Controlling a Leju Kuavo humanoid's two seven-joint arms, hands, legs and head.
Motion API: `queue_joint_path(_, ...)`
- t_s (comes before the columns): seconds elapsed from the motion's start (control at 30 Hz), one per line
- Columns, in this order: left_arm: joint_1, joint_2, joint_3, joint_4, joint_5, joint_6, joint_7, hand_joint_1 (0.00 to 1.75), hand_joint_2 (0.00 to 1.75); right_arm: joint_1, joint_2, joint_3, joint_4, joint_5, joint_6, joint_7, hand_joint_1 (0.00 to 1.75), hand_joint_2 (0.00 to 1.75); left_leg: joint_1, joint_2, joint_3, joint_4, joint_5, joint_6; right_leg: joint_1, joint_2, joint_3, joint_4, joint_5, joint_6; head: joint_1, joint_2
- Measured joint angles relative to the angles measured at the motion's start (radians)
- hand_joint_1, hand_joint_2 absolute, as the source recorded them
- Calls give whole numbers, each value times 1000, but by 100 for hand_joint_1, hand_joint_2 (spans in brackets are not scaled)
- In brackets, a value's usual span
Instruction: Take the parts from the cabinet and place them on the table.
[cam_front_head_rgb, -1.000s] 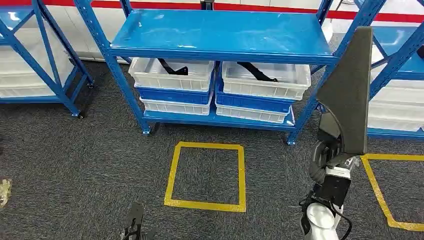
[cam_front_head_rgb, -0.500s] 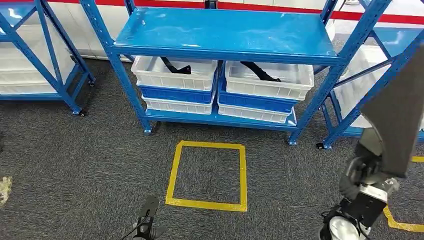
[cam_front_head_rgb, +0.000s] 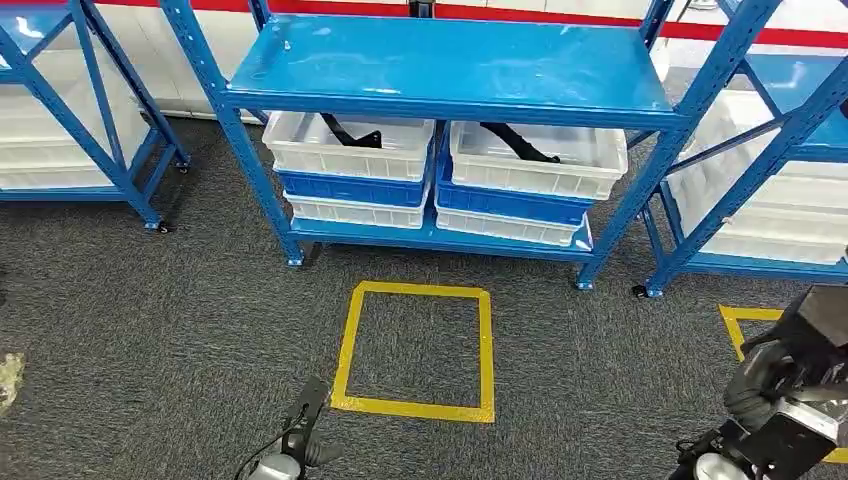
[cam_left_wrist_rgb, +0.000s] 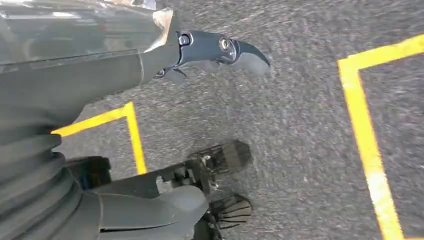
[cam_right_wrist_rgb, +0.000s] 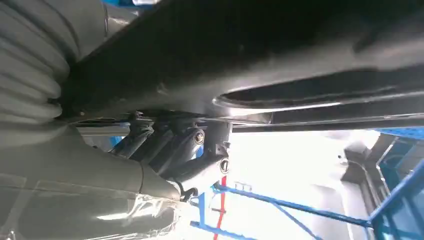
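At the near left, my left hand (cam_front_head_rgb: 298, 432) hangs low over the carpet (cam_front_head_rgb: 150, 300), fingers spread and holding nothing. Far ahead, the blue shelf (cam_front_head_rgb: 450, 65) carries two white bins (cam_front_head_rgb: 350, 152), and a black strap (cam_front_head_rgb: 350, 133) lies in each. At the near right, my right hand (cam_front_head_rgb: 775, 385) curls its fingers under a dark panel (cam_right_wrist_rgb: 280, 45), whose long axis runs across them. The frame edge cuts the panel off, so I cannot judge its shape.

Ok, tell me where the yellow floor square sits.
In the head view, the yellow floor square lies centre on the carpet, directly before the middle blue rack holding white bins.
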Motion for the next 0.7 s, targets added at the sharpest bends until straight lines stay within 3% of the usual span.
queue_joint_path(0.13, -27, 64, 37, 18, 46, -2, 31, 0, 175, -67, -86, 105, 81, -28, 17, 0, 175, 175, 0, 6, -1, 0, 0, 0, 1, 5, -1, 1, 3, 0, 0, 0)
queue_joint_path(0.17, -29, 83, 50, 21, 57, 0, 29, 0, 175, -93, -93, 136, 105, -21, 18, 0, 175, 175, -4, 7, -5, 7, -3, 1, -11, 6, -1, -6, 8, 7, 0, 0)
queue_joint_path(0.23, -24, 121, 82, 26, 76, 0, 6, 0, 175, -143, -97, 214, 144, 0, 2, 0, 175, 175, -4, 8, 3, -12, 6, 19, -7, 9, 1, -17, 13, 14, -2, 0)
queue_joint_path(0.27, -18, 133, 96, 29, 77, 0, -6, 0, 175, -157, -97, 250, 157, 7, -9, 0, 175, 175, 14, 12, 21, -47, 24, 25, -1, 4, -1, -9, 9, 13, 0, 0)
queue_joint_path(0.3, -13, 139, 106, 32, 80, 0, -13, 0, 175, -171, -97, 277, 172, 13, -15, 0, 175, 175, 10, 11, 28, -63, 30, 26, -1, 1, -11, 14, -8, 9, 0, 0)
queue_joint_path(0.33, -10, 150, 116, 35, 82, 1, -16, 0, 175, -183, -97, 301, 187, 13, -18, 0, 175, 175, 12, 10, 28, -67, 36, 29, -2, 2, -40, 74, -41, 2, 1, 0)
queue_joint_path(0.4, 2, 157, 130, 42, 84, 5, -16, 0, 175, -193, -102, 331, 206, 10, -20, 0, 175, 175, 15, 3, 22, -66, 38, 25, -9, 2, -114, 228, -102, 1, 1, 0)
queue_joint_path(0.43, 8, 160, 136, 46, 84, 8, -16, 0, 175, -192, -104, 342, 214, 6, -19, 0, 175, 175, 17, -1, 18, -65, 40, 22, -14, 2, -142, 282, -116, 9, 2, 0)
queue_joint_path(0.47, 14, 162, 144, 49, 87, 11, -15, 0, 175, -193, -107, 353, 219, 5, -13, 0, 175, 175, 20, -3, 14, -63, 41, 17, -20, 1, -145, 282, -108, 20, 2, 0)
queue_joint_path(0.5, 22, 165, 150, 50, 93, 15, -18, 0, 175, -195, -108, 362, 222, 6, -8, 0, 175, 175, 26, -7, 11, -59, 41, 9, -26, 1, -124, 235, -83, 37, 1, 0)
queue_joint_path(0.57, 44, 179, 170, 53, 106, 16, -50, 0, 175, -207, -107, 388, 233, 21, 2, 0, 175, 175, 42, -7, -2, -31, 30, -16, -44, 1, -37, 56, -8, 77, 2, 0)
queue_joint_path(0.6, 59, 189, 182, 53, 111, 18, -72, 0, 175, -213, -104, 404, 240, 35, 2, 1, 175, 175, 39, -5, -13, -8, 21, -32, -48, 8, -26, 27, -12, 84, 3, 0)
queue_joint_path(0.63, 71, 198, 193, 54, 116, 19, -95, 0, 175, -213, -96, 421, 243, 55, -2, 6, 175, 175, 40, -6, -23, 8, 13, -42, -42, 18, -27, 28, -9, 67, 10, 0)
queue_joint_path(0.67, 88, 193, 202, 54, 125, 23, -117, 0, 175, -210, -95, 434, 245, 79, -11, 18, 175, 175, 36, -7, -26, 6, 17, -46, -40, 16, -33, 46, -11, 44, 4, 0)
queue_joint_path(0.7, 106, 190, 211, 54, 128, 29, -135, 0, 175, -206, -91, 445, 244, 101, -17, 29, 175, 175, 37, -7, -25, 7, 21, -47, -38, 15, -39, 54, -10, 37, 0, 0)
